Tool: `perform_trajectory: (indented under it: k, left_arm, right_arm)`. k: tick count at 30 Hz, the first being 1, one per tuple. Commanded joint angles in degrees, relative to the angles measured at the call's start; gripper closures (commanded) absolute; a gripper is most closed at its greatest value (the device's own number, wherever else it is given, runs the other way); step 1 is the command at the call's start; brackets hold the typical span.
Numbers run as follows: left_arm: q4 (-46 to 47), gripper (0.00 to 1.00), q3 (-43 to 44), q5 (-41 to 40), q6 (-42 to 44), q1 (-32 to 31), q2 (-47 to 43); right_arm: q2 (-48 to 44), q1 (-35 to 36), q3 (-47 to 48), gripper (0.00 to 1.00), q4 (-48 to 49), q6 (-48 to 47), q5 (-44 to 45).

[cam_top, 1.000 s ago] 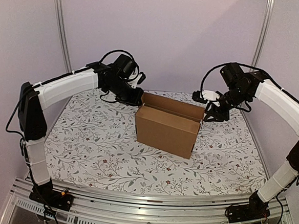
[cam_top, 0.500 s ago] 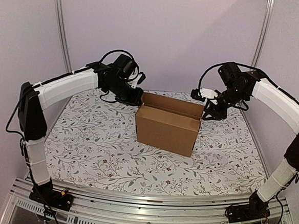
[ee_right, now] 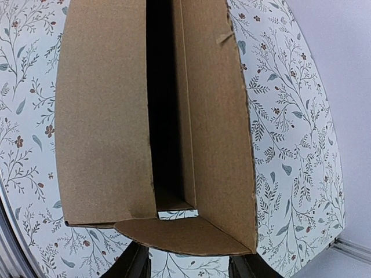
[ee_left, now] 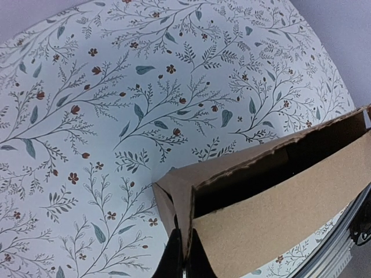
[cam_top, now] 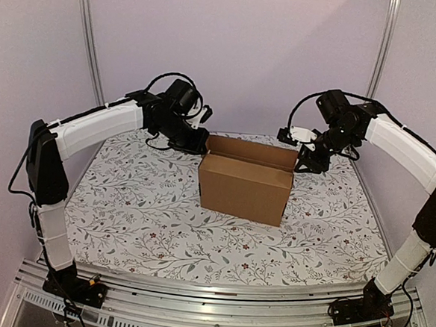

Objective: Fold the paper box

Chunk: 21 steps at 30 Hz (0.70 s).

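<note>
The paper box [cam_top: 244, 184], plain brown cardboard, stands in the middle of the table with its top open and the lid flap raised at the back. My left gripper [cam_top: 201, 143] is at the box's back left corner. In the left wrist view it [ee_left: 185, 259] is shut on the thin edge of a corner flap of the box [ee_left: 272, 197]. My right gripper [cam_top: 302, 165] is at the back right corner. In the right wrist view it [ee_right: 188, 265] is open, its fingers wide apart on either side of a rounded end flap [ee_right: 185, 234] of the box [ee_right: 104, 116].
The floral tablecloth [cam_top: 140, 210] covers the table around the box. Metal frame posts [cam_top: 88, 42] stand at the back corners before a plain wall. A metal rail [cam_top: 215, 309] runs along the near edge by the arm bases.
My right gripper has moved a little left and up, closer to the box's back right corner. The left arm has stayed still, and the box has barely shifted.
</note>
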Motion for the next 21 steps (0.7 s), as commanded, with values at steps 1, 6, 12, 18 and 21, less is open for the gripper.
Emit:
perform_trajectory:
  k: [1, 6, 12, 18, 21]
  left_arm:
    - [-4.6, 1.0, -0.8, 2.7, 0.7, -1.3, 2.1]
    - [-4.7, 1.0, -0.8, 2.6, 0.9, -1.3, 1.9]
    - [-4.8, 1.0, -0.8, 2.3, 1.0, -1.3, 1.7]
    - [-5.0, 1.0, -0.7, 2.4, 1.2, -1.3, 1.7]
    - [-5.1, 1.0, -0.6, 2.3, 1.5, -1.3, 1.7]
  right_arm:
    - [0.8, 0.3, 1.0, 0.53, 1.7, -0.6, -0.3]
    - [0.6, 0.3, 1.0, 0.51, 1.9, -2.6, 0.6]
    - [1.0, 0.3, 2.5, 0.51, 0.6, -3.3, 1.9]
    - [-0.5, 0.3, 1.8, 0.55, -1.3, -5.3, 1.3]
    - [-0.6, 0.3, 1.5, 0.57, -0.4, -5.5, 3.6]
